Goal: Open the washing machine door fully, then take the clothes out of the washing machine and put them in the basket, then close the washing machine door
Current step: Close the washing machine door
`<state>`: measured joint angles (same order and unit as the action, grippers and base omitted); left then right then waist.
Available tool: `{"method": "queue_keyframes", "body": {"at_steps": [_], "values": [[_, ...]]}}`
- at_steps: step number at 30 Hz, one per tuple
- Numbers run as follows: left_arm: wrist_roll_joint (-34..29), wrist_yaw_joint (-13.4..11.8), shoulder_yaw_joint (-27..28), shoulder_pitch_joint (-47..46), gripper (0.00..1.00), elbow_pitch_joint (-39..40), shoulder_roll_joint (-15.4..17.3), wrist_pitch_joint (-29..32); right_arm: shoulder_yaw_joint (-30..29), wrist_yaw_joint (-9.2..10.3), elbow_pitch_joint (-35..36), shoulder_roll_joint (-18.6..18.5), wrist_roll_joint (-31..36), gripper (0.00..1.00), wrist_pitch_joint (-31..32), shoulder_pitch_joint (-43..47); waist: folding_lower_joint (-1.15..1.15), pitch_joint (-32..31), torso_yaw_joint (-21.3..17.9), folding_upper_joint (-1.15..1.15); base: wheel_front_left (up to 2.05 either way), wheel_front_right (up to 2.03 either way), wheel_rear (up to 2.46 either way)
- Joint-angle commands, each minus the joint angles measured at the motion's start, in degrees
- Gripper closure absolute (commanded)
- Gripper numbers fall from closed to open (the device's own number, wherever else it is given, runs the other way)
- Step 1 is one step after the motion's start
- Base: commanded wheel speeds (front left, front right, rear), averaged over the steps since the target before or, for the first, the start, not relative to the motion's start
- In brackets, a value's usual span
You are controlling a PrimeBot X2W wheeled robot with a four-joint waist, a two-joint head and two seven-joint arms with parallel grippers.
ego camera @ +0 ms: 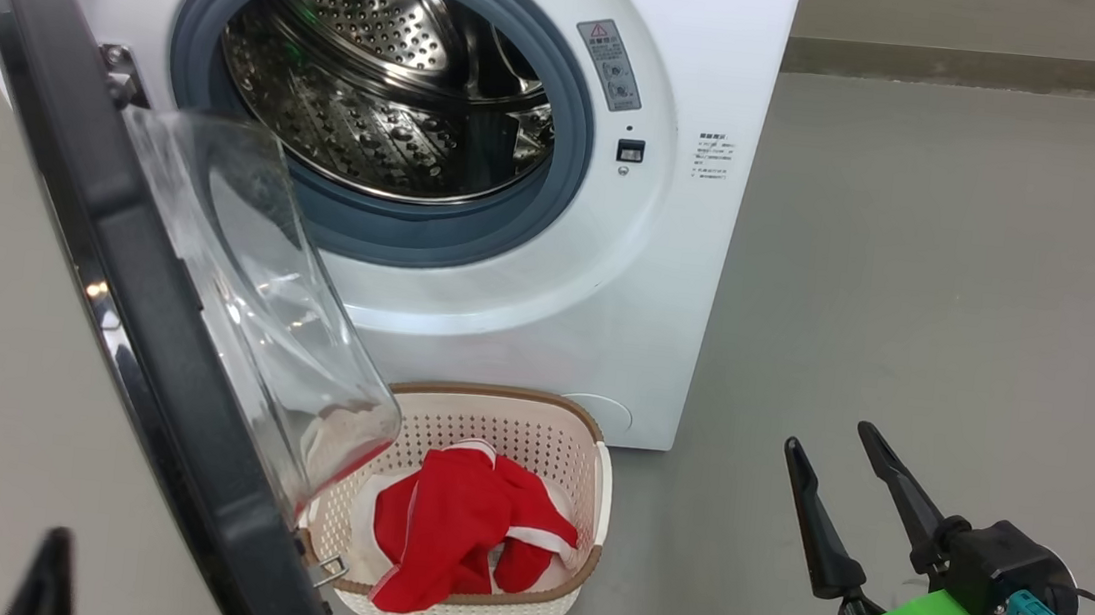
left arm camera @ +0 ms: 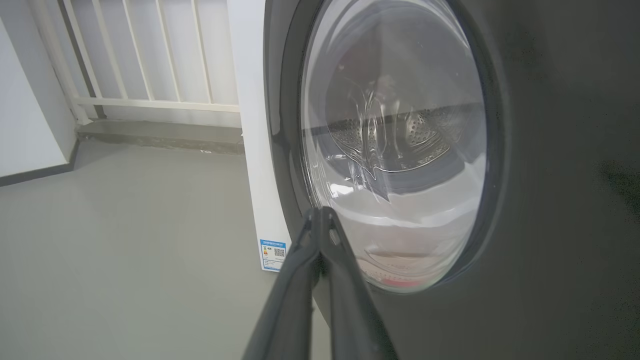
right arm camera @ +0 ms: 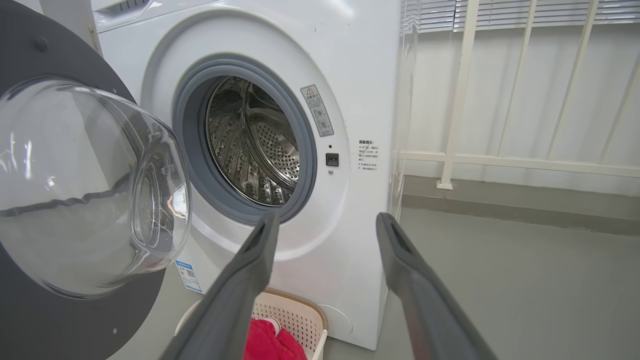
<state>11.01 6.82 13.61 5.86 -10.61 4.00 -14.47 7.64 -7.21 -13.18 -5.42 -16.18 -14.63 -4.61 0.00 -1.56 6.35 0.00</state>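
Dark left claw point(left arm camera: 320, 215) shut at door point(left arm camera: 550, 150); right claw point(ego camera: 829, 435) spread.

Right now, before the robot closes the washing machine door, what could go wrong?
1. The left gripper, fingers shut, points at the rim of the washing machine door beside its glass window; a push there may slip.
2. The basket stands just under the door's glass bulge; the swinging door might brush its rim or the clothes.
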Motion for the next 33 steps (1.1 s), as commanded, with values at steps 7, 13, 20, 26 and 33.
{"method": "queue_keyframes", "body": {"at_steps": [7,13,20,26,33], "values": [[12.68,-3.64,6.47,-7.45,1.0,6.48,-0.64,6.8,1.82,-0.28,1.82,-0.76,-1.68,0.0,-0.37,-0.52,0.0,0.27,0.3,0.0,0.0,0.0,0.0],[38.24,-7.53,9.79,-12.72,1.0,13.54,-1.08,16.27,1.64,-0.28,1.97,-0.82,-1.98,0.0,-0.37,-0.68,0.0,0.54,0.1,0.0,0.0,0.0,0.0],[63.53,-15.03,10.13,-14.24,1.0,21.48,-1.11,24.57,1.4,-0.28,2.11,-0.83,-2.14,0.0,-0.37,-0.87,0.0,1.21,-0.48,0.0,0.0,0.0,0.0],[74.22,-18.66,8.47,-13.4,1.0,26.07,-1.12,29.14,1.26,-0.28,2.27,-0.82,-2.14,0.0,-0.37,-0.96,0.0,1.89,-0.81,0.0,0.0,0.0,0.0],[80.21,-21.04,6.87,-12.79,1.0,30.05,-1.12,30.53,1.54,-0.28,2.54,-1.04,-1.98,0.0,-0.37,-1.79,0.0,3.65,-1.57,0.0,0.0,0.0,0.0]]}}
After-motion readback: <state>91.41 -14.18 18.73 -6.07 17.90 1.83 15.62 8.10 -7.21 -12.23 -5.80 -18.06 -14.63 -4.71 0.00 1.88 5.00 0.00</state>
